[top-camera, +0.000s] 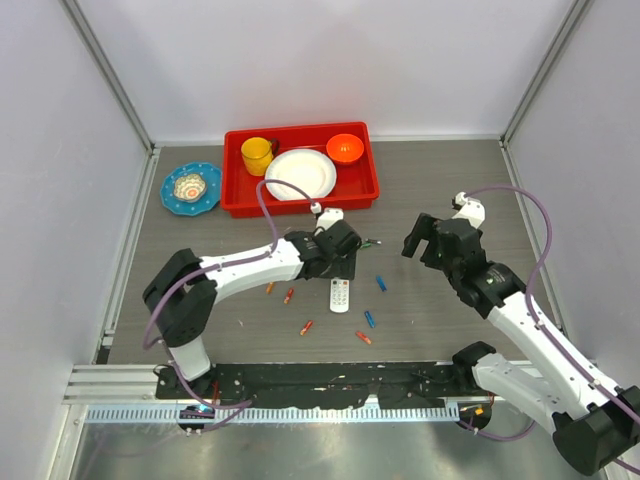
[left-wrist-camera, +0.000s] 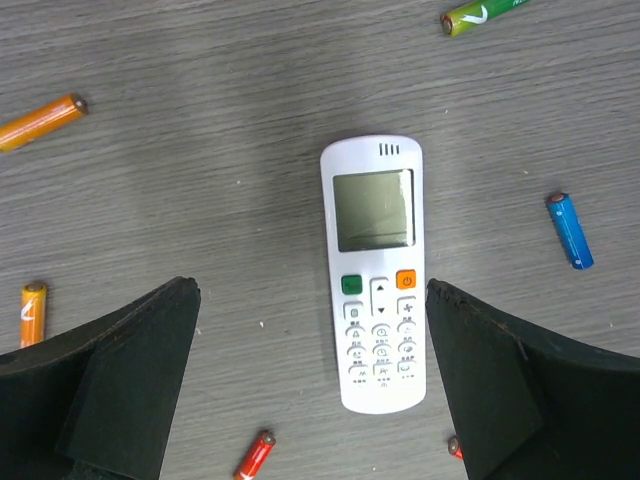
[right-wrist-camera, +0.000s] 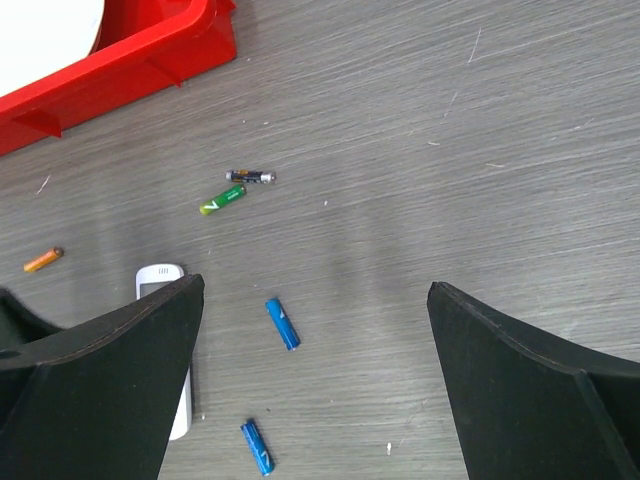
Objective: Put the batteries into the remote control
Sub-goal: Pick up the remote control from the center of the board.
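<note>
The white remote control point(left-wrist-camera: 375, 270) lies face up on the table, display and buttons showing; it also shows in the top view point(top-camera: 340, 295). My left gripper point(left-wrist-camera: 310, 300) is open and empty just above it, with the remote's button end between the fingers. Loose batteries lie around it: orange-red ones point(left-wrist-camera: 40, 122) point(left-wrist-camera: 33, 313) point(left-wrist-camera: 255, 455), a blue one point(left-wrist-camera: 570, 230) and a green one point(left-wrist-camera: 480, 15). My right gripper point(right-wrist-camera: 315, 290) is open and empty, raised above the table right of the remote. Two blue batteries point(right-wrist-camera: 282, 323) point(right-wrist-camera: 256, 447) lie below it.
A red tray point(top-camera: 232, 200) at the back holds a yellow cup point(top-camera: 257, 155), a white plate point(top-camera: 300, 174) and an orange bowl point(top-camera: 345, 148). A blue patterned dish point(top-camera: 191, 187) sits left of the tray. A dark battery point(right-wrist-camera: 250, 177) lies beside the green one point(right-wrist-camera: 222, 199).
</note>
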Controlling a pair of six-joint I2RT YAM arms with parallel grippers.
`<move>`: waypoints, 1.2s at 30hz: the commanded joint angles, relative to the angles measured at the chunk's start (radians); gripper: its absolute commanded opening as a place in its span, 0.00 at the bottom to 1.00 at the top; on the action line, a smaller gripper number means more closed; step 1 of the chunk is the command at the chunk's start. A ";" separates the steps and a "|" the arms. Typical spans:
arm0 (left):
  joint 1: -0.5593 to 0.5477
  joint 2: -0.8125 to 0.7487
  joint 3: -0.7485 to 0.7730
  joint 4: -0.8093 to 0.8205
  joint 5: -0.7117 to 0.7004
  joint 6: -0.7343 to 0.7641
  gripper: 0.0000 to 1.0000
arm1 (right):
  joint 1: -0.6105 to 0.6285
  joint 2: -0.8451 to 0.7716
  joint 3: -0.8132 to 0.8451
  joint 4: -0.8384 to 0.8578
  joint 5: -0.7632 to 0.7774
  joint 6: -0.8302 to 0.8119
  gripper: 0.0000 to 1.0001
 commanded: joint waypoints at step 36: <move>-0.023 0.259 0.109 0.041 -0.001 -0.101 0.73 | 0.005 -0.031 -0.021 -0.008 -0.062 0.030 1.00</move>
